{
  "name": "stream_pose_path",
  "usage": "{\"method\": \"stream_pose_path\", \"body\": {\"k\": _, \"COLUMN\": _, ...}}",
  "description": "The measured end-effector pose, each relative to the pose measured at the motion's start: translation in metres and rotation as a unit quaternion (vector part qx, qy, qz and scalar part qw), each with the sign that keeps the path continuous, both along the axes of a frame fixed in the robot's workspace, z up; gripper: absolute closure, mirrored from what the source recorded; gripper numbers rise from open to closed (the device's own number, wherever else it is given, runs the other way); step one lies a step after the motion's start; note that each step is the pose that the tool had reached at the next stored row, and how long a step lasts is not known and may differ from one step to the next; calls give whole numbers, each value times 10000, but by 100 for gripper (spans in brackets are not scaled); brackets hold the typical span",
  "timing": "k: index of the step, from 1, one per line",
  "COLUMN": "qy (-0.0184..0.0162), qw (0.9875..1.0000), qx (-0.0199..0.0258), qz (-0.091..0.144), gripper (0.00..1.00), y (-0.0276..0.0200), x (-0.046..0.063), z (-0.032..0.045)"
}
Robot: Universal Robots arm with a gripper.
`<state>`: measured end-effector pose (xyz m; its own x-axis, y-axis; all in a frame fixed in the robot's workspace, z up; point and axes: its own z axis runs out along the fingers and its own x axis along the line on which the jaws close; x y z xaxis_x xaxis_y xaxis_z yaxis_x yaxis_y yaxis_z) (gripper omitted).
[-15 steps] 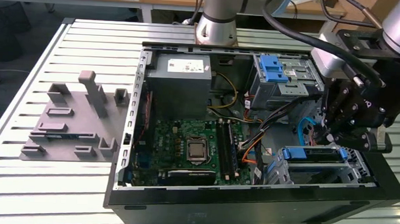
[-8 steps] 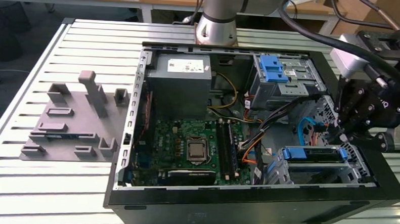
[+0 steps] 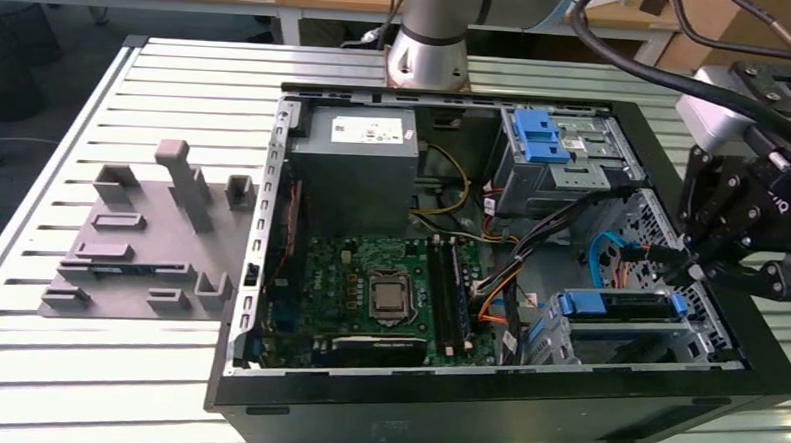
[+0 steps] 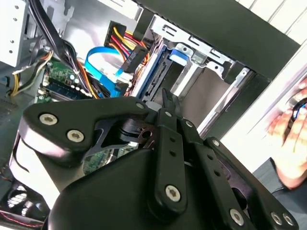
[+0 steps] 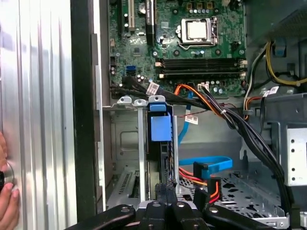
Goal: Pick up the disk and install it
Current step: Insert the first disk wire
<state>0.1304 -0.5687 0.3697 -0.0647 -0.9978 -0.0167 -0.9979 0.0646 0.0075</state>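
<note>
The disk (image 3: 614, 306) sits on edge in the metal drive cage (image 3: 705, 340) at the near right corner of the open computer case, with its blue carrier front facing out. In both wrist views the blue carrier (image 5: 159, 127) (image 4: 159, 67) sits between the cage's rails. My gripper (image 3: 690, 268) hangs over the case's right side, just above the cage and apart from the disk. Its black fingers (image 5: 169, 190) (image 4: 168, 101) stand together, shut, with nothing between them.
Blue, orange and black cables (image 5: 206, 165) run beside the cage. Further in are the motherboard (image 3: 379, 291), a grey power-supply box (image 3: 358, 170) and an upper bay with a blue latch (image 3: 539, 140). A grey fixture (image 3: 141, 240) lies on the slatted table. A person's hand (image 5: 6, 188) rests outside the case.
</note>
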Motion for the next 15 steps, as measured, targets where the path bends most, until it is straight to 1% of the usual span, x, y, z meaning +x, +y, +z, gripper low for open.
{"method": "stream_pose_path", "body": {"k": 1, "qy": 0, "qw": 10000, "qx": 0, "qz": -43, "gripper": 89, "y": 4, "x": 0, "z": -1}}
{"method": "stream_pose_path", "body": {"k": 3, "qy": 0, "qw": 10000, "qx": 0, "qz": -68, "gripper": 89, "y": 31, "x": 7, "z": -2}}
{"method": "stream_pose_path", "body": {"k": 5, "qy": 0, "qw": 10000, "qx": -1, "qz": -70, "gripper": 89, "y": 70, "x": 22, "z": -4}}
{"method": "stream_pose_path", "body": {"k": 9, "qy": 0, "qw": 10000, "qx": -1, "qz": -72, "gripper": 89, "y": 168, "x": 54, "z": -10}}
{"method": "stream_pose_path", "body": {"k": 11, "qy": 0, "qw": 10000, "qx": -1, "qz": -78, "gripper": 89, "y": 203, "x": 63, "z": -11}}
{"method": "stream_pose_path", "body": {"k": 13, "qy": 3, "qw": 10000, "qx": 0, "qz": -86, "gripper": 89, "y": 225, "x": 71, "z": -15}}
{"method": "stream_pose_path", "body": {"k": 15, "qy": 7, "qw": 10000, "qx": -2, "qz": -91, "gripper": 89, "y": 265, "x": 87, "z": -20}}
